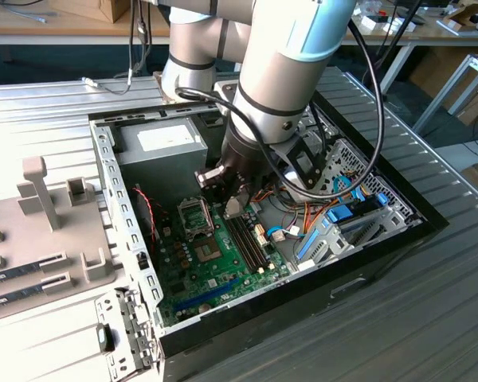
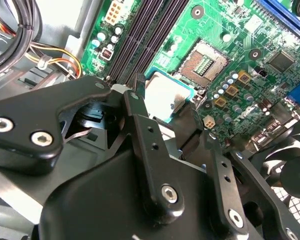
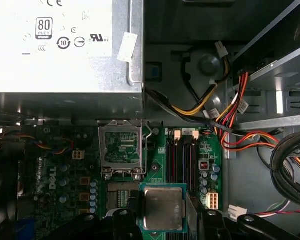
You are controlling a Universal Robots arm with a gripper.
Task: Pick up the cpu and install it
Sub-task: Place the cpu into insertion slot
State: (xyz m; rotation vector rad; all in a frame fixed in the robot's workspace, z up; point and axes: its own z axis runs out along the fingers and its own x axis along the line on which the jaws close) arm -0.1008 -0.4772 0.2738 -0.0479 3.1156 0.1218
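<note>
The gripper (image 3: 161,214) apparently clamps the cpu (image 3: 162,204) above the motherboard (image 3: 65,167).

The cpu (image 3: 163,209) is showing a dull silver top with a thin teal-green rim. The fingers (image 2: 142,131) are reading matte black. The motherboard (image 3: 55,170) is showing green, its memory slots (image 3: 180,160) black. The power-supply box (image 3: 65,45) is appearing pale grey. The cables (image 3: 233,112) are running red, orange, yellow and black. The table (image 1: 430,302) is showing ribbed grey.

Lab workshop, open computer case (image 1: 303,296) on metal bench (image 1: 430,318), worktables (image 1: 32,29) behind
</note>
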